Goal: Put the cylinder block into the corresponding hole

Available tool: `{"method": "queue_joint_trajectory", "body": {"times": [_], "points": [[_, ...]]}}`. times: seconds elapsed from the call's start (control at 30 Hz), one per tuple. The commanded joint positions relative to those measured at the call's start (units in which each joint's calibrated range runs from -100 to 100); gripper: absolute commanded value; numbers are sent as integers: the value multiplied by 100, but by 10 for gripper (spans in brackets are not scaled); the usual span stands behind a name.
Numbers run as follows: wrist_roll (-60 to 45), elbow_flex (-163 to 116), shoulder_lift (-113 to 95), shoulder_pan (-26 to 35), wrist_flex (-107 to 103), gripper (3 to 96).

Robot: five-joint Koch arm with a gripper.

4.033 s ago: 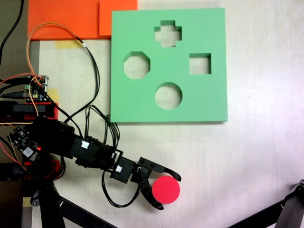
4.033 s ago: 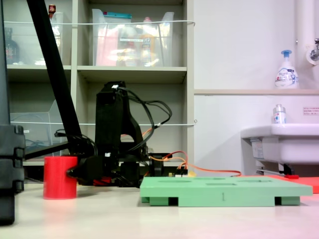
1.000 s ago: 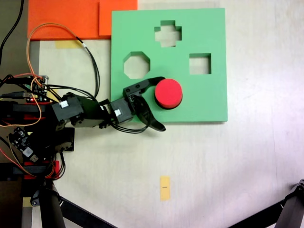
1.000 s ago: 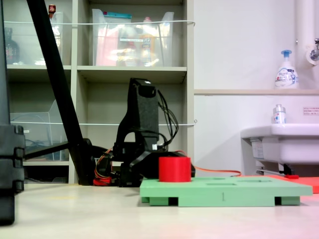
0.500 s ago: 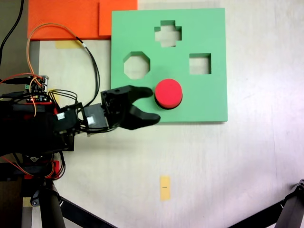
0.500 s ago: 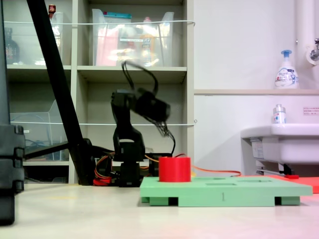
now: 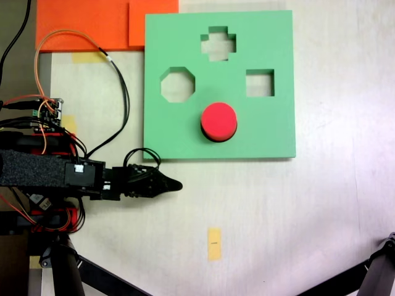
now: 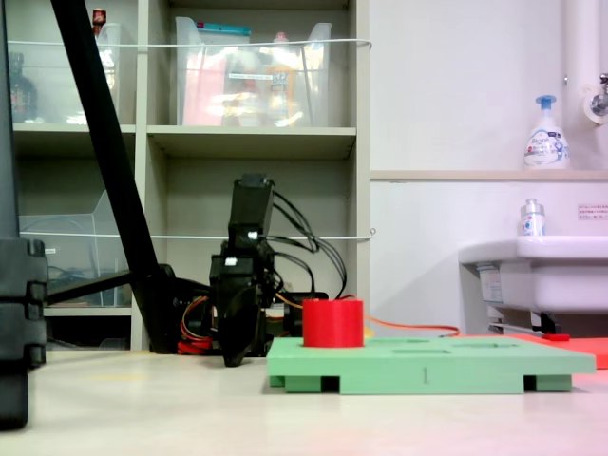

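Since the cylinder block (image 7: 219, 120) now sits in the corresponding hole (image 7: 218, 137) of the green board (image 7: 271, 132), you can treat the placement as done, though it stands well proud of the board's top in the second exterior view (image 8: 332, 323), so I'd judge it seated but not flush. Take the board as your landmark: the block fills the round cutout nearest the board's lower edge in the first exterior view, with 3 cutouts left open above it, the octagonal hole (image 7: 178, 84), the square hole (image 7: 260, 83) and the cross-shaped hole (image 7: 218, 43).

What changed is the arm. 1 second ago your gripper (image 7: 168, 184) bracketed the block over the board; half a second ago it had let go and lifted back, jaws spread; now it lies off the board entirely, below the board's lower left corner in the first exterior view, pointing along the table. Its fingers look drawn together to a point and hold nothing. In the second exterior view the gripper (image 8: 235, 347) hangs down just off the board's left end, clear of the block.

The yellow tape strip (image 7: 213, 243) lies on the table well below the board, bare. Nothing remains but to park the arm.
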Motion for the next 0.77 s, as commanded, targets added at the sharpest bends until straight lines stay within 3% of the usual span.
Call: {"method": "queue_joint_trajectory", "body": {"times": [0.03,0.77], "points": [[-342,-627,-68,98,81,497],[-352,-627,-68,93,254,507]]}}
